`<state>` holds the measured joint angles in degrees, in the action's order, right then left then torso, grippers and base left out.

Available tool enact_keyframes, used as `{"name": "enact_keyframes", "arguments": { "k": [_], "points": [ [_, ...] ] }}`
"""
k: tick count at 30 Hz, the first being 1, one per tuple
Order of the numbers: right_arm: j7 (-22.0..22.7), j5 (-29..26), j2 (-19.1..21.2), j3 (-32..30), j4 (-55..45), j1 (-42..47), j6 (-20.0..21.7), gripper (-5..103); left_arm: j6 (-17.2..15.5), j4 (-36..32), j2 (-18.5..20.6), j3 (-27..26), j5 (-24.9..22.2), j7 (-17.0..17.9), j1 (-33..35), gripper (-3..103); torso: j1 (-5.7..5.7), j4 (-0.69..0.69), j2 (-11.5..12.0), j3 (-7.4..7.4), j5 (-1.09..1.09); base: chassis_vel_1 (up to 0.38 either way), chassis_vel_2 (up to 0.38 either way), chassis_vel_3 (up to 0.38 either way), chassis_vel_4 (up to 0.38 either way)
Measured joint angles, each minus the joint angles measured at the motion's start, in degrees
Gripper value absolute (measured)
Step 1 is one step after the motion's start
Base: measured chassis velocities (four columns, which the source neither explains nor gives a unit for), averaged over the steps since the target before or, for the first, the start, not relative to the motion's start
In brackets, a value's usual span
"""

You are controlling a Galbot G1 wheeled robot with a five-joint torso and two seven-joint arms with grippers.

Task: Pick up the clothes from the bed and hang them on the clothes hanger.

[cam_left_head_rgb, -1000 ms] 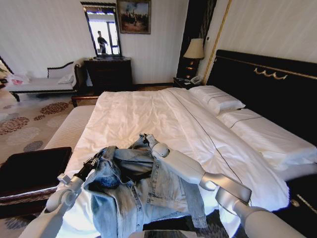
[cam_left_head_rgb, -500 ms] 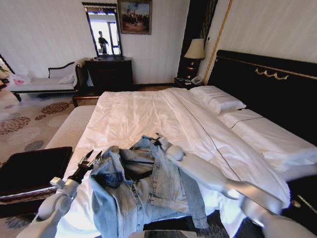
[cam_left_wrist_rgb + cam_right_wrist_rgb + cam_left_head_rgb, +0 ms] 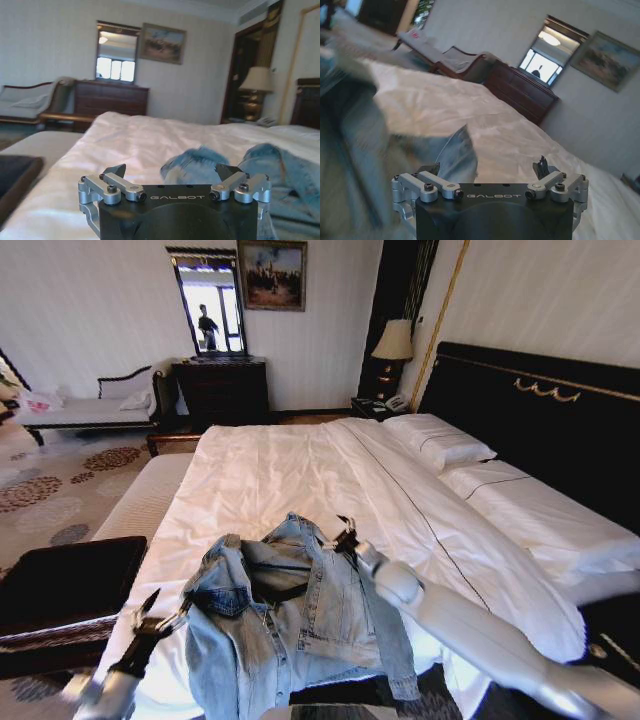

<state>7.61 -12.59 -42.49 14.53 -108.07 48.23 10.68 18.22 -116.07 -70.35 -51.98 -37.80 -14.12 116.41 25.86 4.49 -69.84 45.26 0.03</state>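
As the denim jacket [image 3: 290, 620] lies at the near long side of the bed [image 3: 300, 475], it is spread front-up on the white duvet with its lower part draped over the near edge; its collar [image 3: 262, 565] faces the bed's far side and its hem the robot, so the long axis runs across the bed; a black hanger appears to sit inside the collar opening, though this is not certain. Judged from its folds, the cloth is soft, limp and moderately heavy, not fragile; it will sag unless held at the collar or shoulder seams, the best points of hold. Left gripper [image 3: 152, 612] hovers just beside the jacket's left shoulder, fingers spread and empty; right gripper [image 3: 344, 533] sits just beside the right shoulder, jaws likewise apart, gripping nothing.
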Motion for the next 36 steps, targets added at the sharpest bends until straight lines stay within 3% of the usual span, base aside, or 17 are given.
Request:
{"name": "enact_keyframes", "arguments": {
  "k": [2, 3, 6, 10, 12, 15, 24, 36],
  "points": [
    [-2.1, 5.2, 1.9, -2.0, -0.8, 3.7, -2.8, 100, 1.9, -0.1, -1.1, 0.6, 2.7, 2.4, 2.3, 100, 0.00, 0.00, 0.0, 0.00, -0.02, 0.000, 0.000, 0.000, 0.000],
    [-2.1, 5.2, 1.9, -2.0, -0.8, 3.7, -2.8, 100, 1.9, -0.1, -1.1, 0.6, 2.7, 2.4, 2.3, 100, 0.00, 0.00, 0.0, 0.00, -0.02, 0.000, 0.000, 0.000, 0.000],
    [-4.9, 10.5, 3.6, -3.3, -1.7, 6.8, -7.3, 100, 4.3, 0.0, -2.9, 1.5, 8.6, 5.6, 4.7, 100, 0.00, -0.01, 0.0, 0.00, -0.04, 0.000, 0.000, 0.000, 0.000],
    [-6.5, 13.1, 3.9, -3.5, -2.0, 8.8, -10.4, 100, 5.3, -0.3, -3.8, 2.4, 10.4, 7.2, 6.8, 100, 0.02, -0.02, 0.0, 0.01, -0.02, 0.000, 0.000, 0.000, 0.000],
    [-8.0, 14.7, 3.8, -3.6, -3.1, 11.6, -13.0, 100, 7.9, 0.3, -5.3, 3.4, 13.9, 9.0, 8.7, 100, 0.02, -0.02, 0.0, 0.01, -0.03, 0.000, 0.000, 0.000, 0.000],
    [-9.1, 17.2, 3.5, -3.7, -3.3, 13.4, -14.0, 100, 9.4, 1.2, -5.7, 4.3, 14.8, 9.9, 9.8, 100, 0.01, -0.02, 0.0, 0.01, -0.02, 0.000, 0.000, 0.000, 0.000],
    [-11.3, 29.5, -1.4, -0.6, 0.3, 16.3, -16.9, 100, 12.9, 3.5, -9.4, 7.8, 19.8, 11.8, 10.9, 100, 0.01, -0.02, 0.0, 0.01, -0.02, 0.000, 0.000, 0.000, 0.000],
    [-11.2, 37.2, -7.8, 3.5, 7.3, 11.4, -19.6, 100, 13.6, 3.5, -11.2, 8.0, 20.2, 12.1, 10.5, 100, 0.02, -0.02, 0.0, 0.02, -0.02, 0.000, 0.000, 0.000, 0.000]
  ]
}}
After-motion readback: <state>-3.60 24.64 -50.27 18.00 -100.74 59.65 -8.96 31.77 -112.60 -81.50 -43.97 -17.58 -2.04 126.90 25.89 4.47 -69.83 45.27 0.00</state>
